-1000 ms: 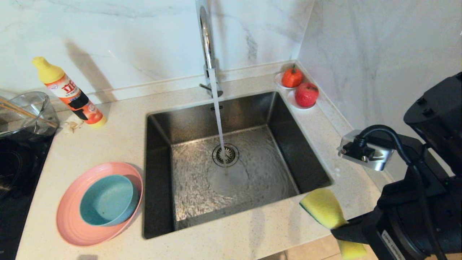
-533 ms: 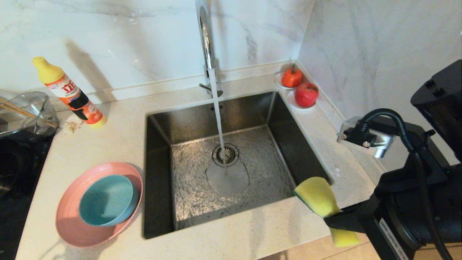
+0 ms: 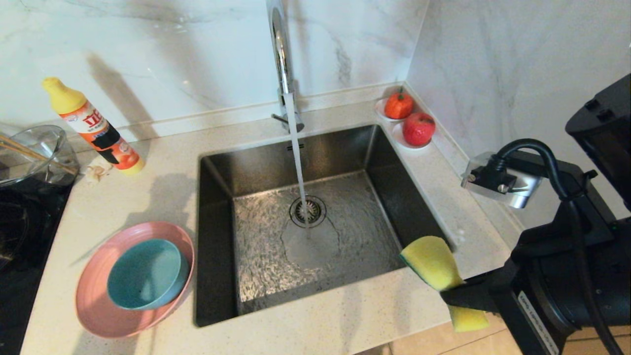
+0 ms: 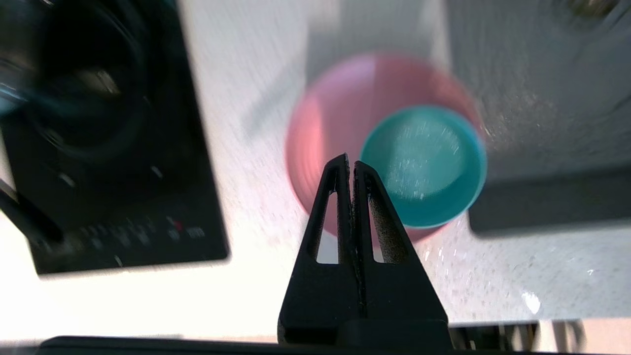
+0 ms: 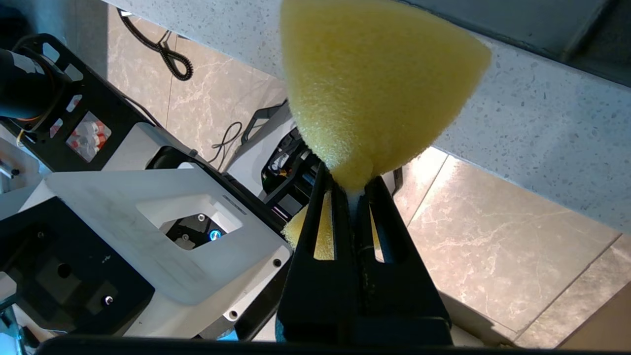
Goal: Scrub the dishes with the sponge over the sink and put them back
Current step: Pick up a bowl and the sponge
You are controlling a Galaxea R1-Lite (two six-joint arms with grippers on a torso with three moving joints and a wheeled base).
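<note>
A pink plate [image 3: 93, 308] lies on the counter left of the sink [image 3: 215, 236], with the teal bowl [image 3: 145, 273] resting in it. Water runs from the tap [image 3: 281, 49] onto the drain. My right gripper [image 3: 453, 295] is shut on the middle of the yellow sponge [image 3: 433, 261], holding it over the counter edge at the sink's near right corner. The right wrist view shows the sponge [image 5: 374, 84] bulging out past the shut gripper [image 5: 352, 185]. The left gripper [image 4: 351, 162] is shut and empty, hovering above the plate [image 4: 325, 123] beside the bowl [image 4: 424, 162]; the head view does not show it.
A detergent bottle [image 3: 93, 128] leans near the back wall. A glass bowl [image 3: 34, 153] sits on the black cooktop [image 3: 19, 231] at the far left. Two red fruits [image 3: 418, 128] on small dishes occupy the back right corner, by the side wall.
The right gripper has carried the sponge a little up and left, toward the sink's corner. A new arm shadow falls across the counter above the dishes.
</note>
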